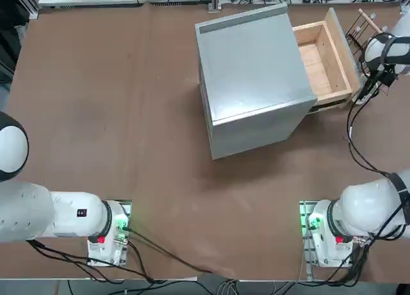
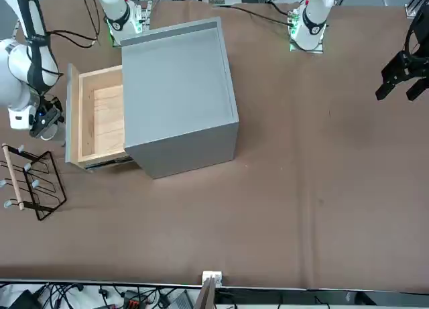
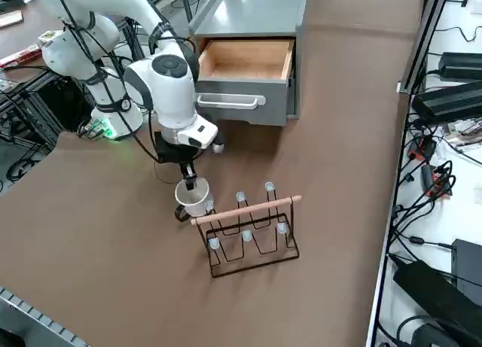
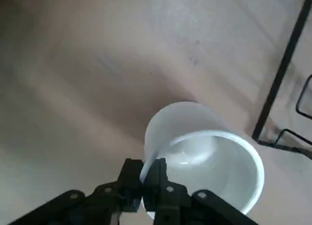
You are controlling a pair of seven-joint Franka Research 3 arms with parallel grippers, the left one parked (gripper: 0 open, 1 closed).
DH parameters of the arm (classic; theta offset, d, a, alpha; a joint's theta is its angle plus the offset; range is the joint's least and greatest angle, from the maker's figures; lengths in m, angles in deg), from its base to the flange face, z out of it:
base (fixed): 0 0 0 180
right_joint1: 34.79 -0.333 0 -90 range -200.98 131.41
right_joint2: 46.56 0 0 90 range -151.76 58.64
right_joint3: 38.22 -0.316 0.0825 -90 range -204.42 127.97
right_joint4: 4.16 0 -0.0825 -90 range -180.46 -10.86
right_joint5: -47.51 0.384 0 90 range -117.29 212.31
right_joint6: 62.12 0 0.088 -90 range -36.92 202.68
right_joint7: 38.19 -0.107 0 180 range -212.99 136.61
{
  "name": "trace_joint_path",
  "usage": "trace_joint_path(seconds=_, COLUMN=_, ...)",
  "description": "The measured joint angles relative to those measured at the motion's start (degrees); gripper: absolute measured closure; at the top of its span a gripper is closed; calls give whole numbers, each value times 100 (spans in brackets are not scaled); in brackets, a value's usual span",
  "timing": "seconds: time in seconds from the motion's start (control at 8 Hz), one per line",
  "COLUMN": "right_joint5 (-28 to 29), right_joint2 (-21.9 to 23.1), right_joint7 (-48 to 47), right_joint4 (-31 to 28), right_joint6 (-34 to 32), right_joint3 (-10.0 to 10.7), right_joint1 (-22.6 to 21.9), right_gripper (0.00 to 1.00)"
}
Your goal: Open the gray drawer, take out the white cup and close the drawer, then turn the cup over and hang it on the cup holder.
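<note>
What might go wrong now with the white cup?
The cup might slip, because the right gripper pinches it only by the edge of its wall. It might bump the dark wire cup holder, which is right next to it. And the drawer is open, so the robot may forget to close it, or its arm might knock into it.

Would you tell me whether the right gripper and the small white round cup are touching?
Touching: the right wrist view shows the right gripper's fingers closed on the cup's rim.
</note>
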Motion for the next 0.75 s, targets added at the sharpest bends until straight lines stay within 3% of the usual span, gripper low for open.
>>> trace_joint_path(seconds=0.25, right_joint5=8, right_joint2=-139, right_joint7=-312, right_joint4=0, right_joint6=119, right_joint3=-24, right_joint1=-75, right_gripper=89)
trace_joint_path(seconds=0.38, right_joint5=9, right_joint2=-171, right_joint7=-742, right_joint4=0, right_joint6=117, right_joint3=-34, right_joint1=-212, right_gripper=80)
trace_joint_path(seconds=0.75, right_joint5=9, right_joint2=-8, right_joint7=-1254, right_joint4=135, right_joint6=-445, right_joint3=-40, right_joint1=-485, right_gripper=26)
